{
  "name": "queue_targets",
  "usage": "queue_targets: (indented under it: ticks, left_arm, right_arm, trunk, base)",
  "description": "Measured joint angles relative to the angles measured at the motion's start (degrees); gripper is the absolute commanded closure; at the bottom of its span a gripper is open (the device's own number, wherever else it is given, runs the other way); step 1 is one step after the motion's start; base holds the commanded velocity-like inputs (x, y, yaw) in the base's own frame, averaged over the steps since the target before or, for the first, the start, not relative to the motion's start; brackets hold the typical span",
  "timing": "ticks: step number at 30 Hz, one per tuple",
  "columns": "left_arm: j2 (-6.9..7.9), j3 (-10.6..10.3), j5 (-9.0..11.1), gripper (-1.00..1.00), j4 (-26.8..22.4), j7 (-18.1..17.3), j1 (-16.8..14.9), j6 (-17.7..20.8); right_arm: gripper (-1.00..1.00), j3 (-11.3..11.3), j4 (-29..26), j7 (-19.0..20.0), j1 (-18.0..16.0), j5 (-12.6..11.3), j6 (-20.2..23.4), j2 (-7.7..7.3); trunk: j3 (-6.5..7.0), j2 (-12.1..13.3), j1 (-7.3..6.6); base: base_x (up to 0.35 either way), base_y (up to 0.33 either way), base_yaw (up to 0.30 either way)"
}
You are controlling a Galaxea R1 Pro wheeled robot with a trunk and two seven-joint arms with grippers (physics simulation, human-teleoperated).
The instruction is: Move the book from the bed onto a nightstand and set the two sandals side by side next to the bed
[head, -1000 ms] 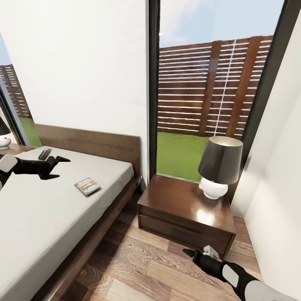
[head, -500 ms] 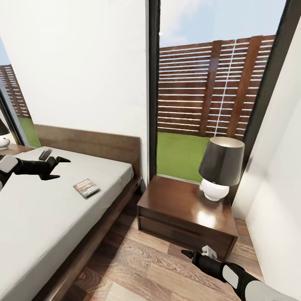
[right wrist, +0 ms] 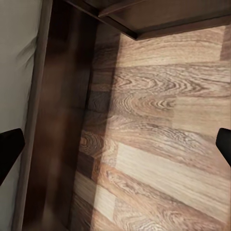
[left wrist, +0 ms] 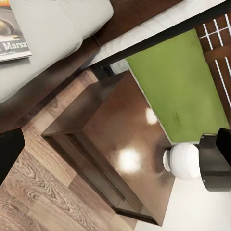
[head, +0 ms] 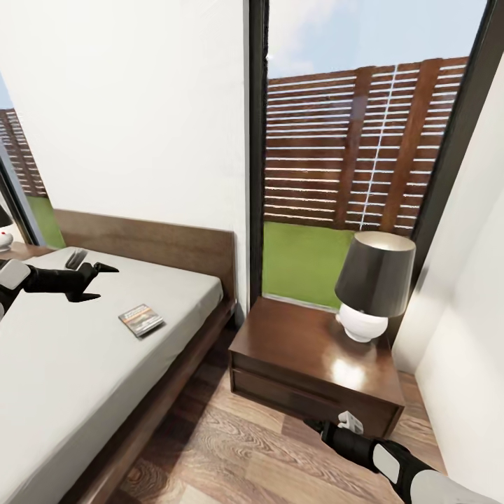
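Reaching out over the smooth light-grey mattress, the left gripper (head: 105, 280) hangs with its black fingers spread apart and nothing between them. The small dark paperback book with the orange-and-white title band (head: 141, 319) lies flat on that mattress, near the gripper but apart from it, toward the side of the low platform bed with the dark brown wooden frame (head: 178, 246) that faces the nightstand; from the left wrist camera a corner of its cover (left wrist: 13, 33) shows at the mattress edge.

The right gripper (head: 325, 423) is held low over the wood-plank floor (head: 231, 455), just in front of the low glossy dark-brown nightstand with two drawers (head: 311, 367). Its dark fingertips (right wrist: 9, 149) sit wide apart at the edges of the right wrist view, with bare planks between them, so it grips nothing.

On the nightstand's shiny top stands a table lamp with a round white base and a dark grey shade (head: 371, 283). Behind it a tall dark-framed window (head: 329, 140) looks onto green grass and a slatted wooden fence, between plain white walls (head: 133, 112).
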Motion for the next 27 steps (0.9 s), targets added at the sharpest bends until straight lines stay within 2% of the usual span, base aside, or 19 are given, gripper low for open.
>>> queue_targets:
  ticks: [11, 19, 27]
  left_arm:
    - [0.02, 0.0, 0.0, -1.00, 0.0, 0.0, 0.0, 0.0]
    - [0.02, 0.0, 0.0, -1.00, 0.0, 0.0, 0.0, 0.0]
    - [0.13, 0.0, -0.1, -1.00, 0.1, 0.1, 0.0, 0.0]
  right_arm:
    - [-1.00, 0.1, -0.1, 0.0, 0.0, 0.0, 0.0, -0.02]
    - [-1.00, 0.1, -0.1, 0.0, 0.0, 0.0, 0.0, -0.02]
    - [-1.00, 0.1, -0.1, 0.0, 0.0, 0.0, 0.0, -0.02]
  trunk:
    - [0.00, 0.0, 0.00]
    - [0.00, 0.0, 0.01]
    - [0.00, 0.0, 0.01]
  base:
    - [0.090, 0.000, -0.008]
    - [0.063, 0.023, -0.106]
    - [0.014, 0.118, -0.124]
